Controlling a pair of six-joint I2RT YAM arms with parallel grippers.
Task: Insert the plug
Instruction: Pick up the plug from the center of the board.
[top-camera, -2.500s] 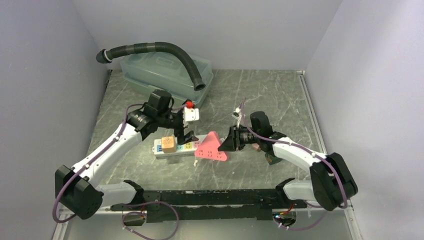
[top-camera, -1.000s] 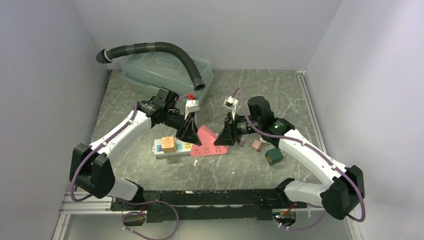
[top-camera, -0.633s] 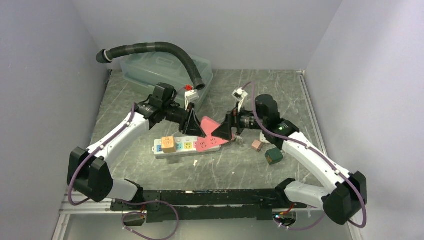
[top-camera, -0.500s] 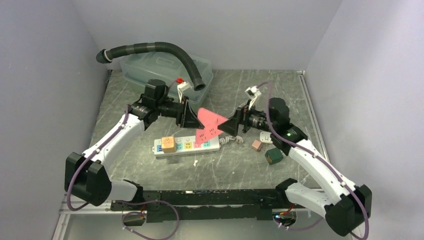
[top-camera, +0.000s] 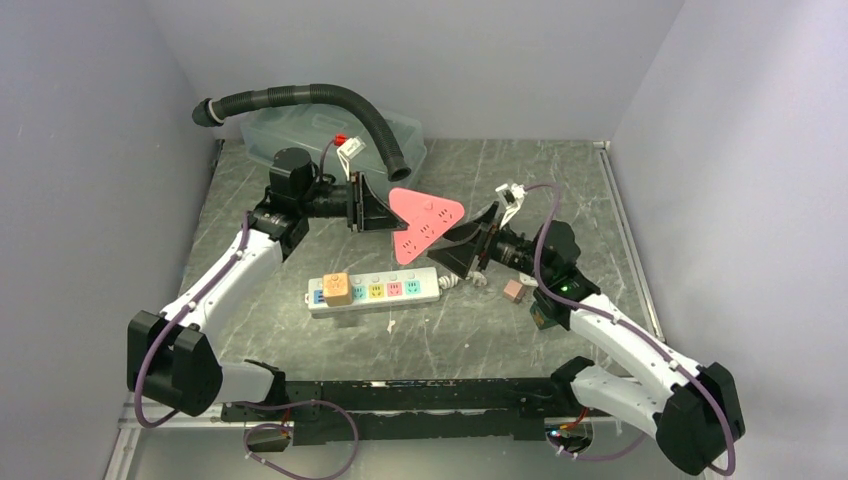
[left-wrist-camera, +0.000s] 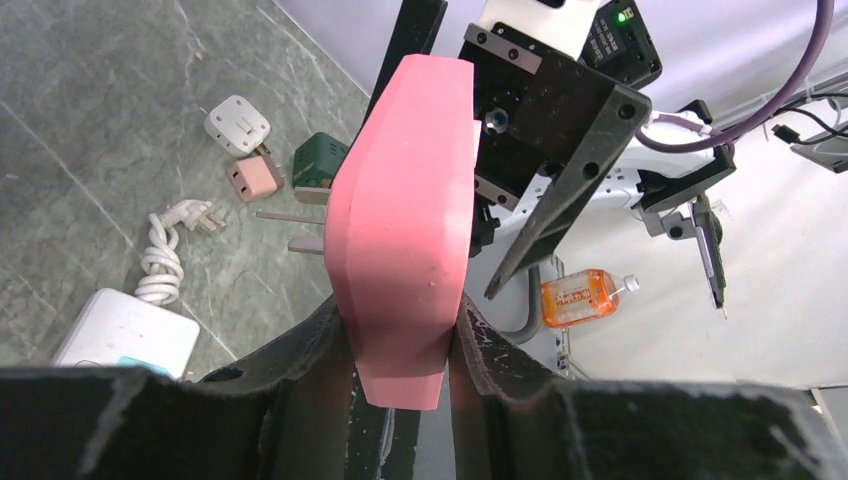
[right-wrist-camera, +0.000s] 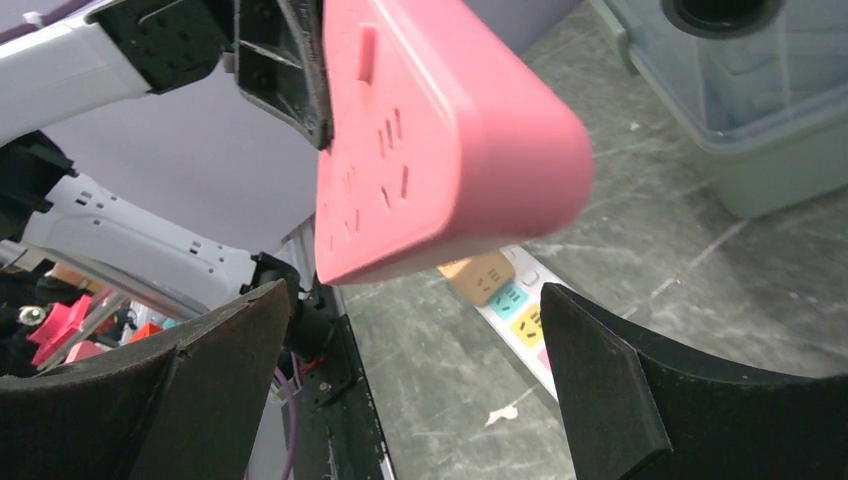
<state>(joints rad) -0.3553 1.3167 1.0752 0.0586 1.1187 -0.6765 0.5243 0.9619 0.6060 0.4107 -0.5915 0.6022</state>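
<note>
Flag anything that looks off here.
The pink triangular socket block is off the table, held in mid-air by the left gripper. The right gripper is open beside it, empty, and the green plug lies loose on the table.

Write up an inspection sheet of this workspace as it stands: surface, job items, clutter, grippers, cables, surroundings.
Surface: grey marbled tabletop.
Job's things: pink triangular adapter held in the air above the table; white power strip lying flat, with an orange cube plug seated near its left end.
Clutter: small pink plug, green plug and white plug loose on the right side.
Grippers: left gripper shut on the adapter; right gripper open, facing it, apparently not touching.
Cables: white cord coiled at the strip's right end; purple cables along the arms.
Surroundings: clear lidded bin at back left, black corrugated hose arching over it; plain walls.
</note>
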